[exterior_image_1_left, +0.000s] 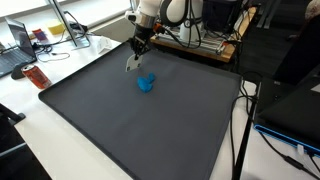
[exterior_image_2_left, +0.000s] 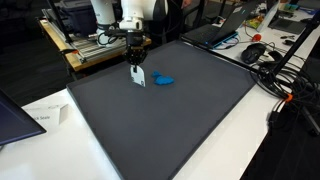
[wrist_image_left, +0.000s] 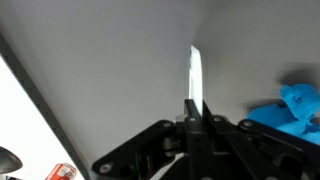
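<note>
1. My hand (exterior_image_2_left: 136, 62) is shut tight on a thin white piece (exterior_image_2_left: 139, 77). The two fingers pinch its top edge. The rest hangs down below them.
2. The piece hangs just over the dark mat (exterior_image_2_left: 190, 120) that covers the counter (exterior_image_2_left: 255, 140). I cannot tell if its low tip touches the mat.
3. In the wrist view I see the white piece (wrist_image_left: 196, 75) from its thin side. It looks like a line sticking out from between the fingers.
4. A small blue thing (exterior_image_1_left: 146, 83) lies on the mat near the white piece, but not touching it. Both exterior views show it. It looks lumpy, and I cannot tell what it is.
5. I think the white piece is very light and flat. It may bend a bit, but I do not think it would break.
6. It looks smooth, so it could slide out if my hand lets go a little.
7. The best place to hold it is by an edge, with one finger on each flat side, as my hand holds it now.
8. If it lay flat on the mat, I think it would be hard to pick up, because it is so thin.
</note>
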